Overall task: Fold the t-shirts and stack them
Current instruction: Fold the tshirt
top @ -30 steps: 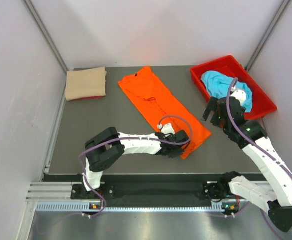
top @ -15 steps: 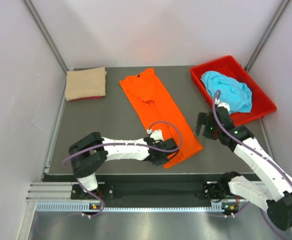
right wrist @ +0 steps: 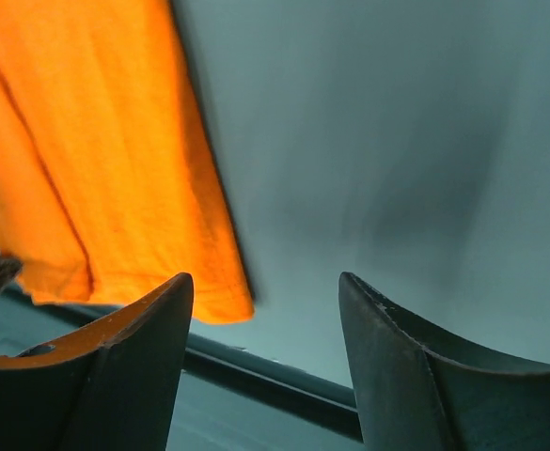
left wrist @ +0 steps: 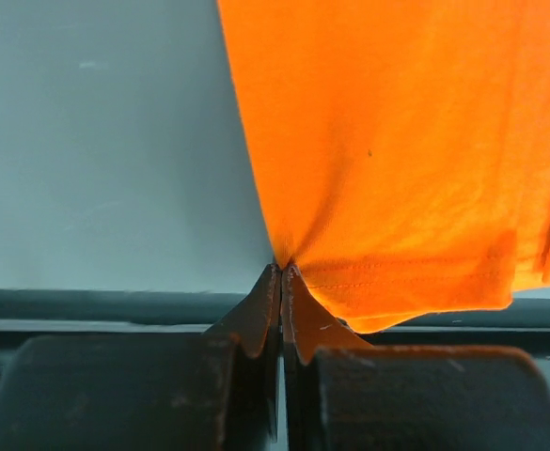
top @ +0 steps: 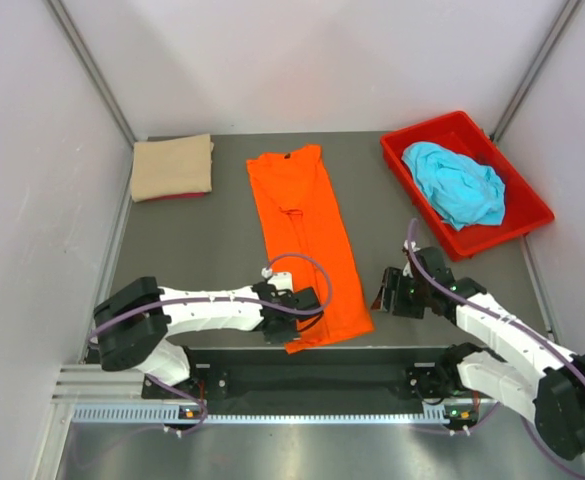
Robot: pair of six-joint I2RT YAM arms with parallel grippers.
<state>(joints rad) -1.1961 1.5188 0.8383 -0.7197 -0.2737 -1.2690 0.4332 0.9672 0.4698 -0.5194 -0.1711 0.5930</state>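
Note:
The bright orange t-shirt (top: 302, 235) lies folded lengthwise as a long strip down the middle of the table, its hem at the near edge. My left gripper (top: 290, 322) is shut on the hem's left corner; the left wrist view shows the orange cloth (left wrist: 406, 160) pinched between the closed jaws. My right gripper (top: 385, 296) is open and empty, low over the table just right of the hem's right corner (right wrist: 115, 188). The tan t-shirt (top: 172, 167) lies folded at the back left. The turquoise t-shirt (top: 455, 185) is crumpled in the red bin (top: 527, 195).
The red bin stands at the back right against the side wall. The table's near edge, a dark rail (right wrist: 284, 376), runs right under both grippers. White walls close in the left, right and back.
My left gripper has dragged the orange shirt's hem left and toward the near edge, turning the shirt from diagonal to nearly straight. My right arm has come down from beside the bin to the hem's right corner.

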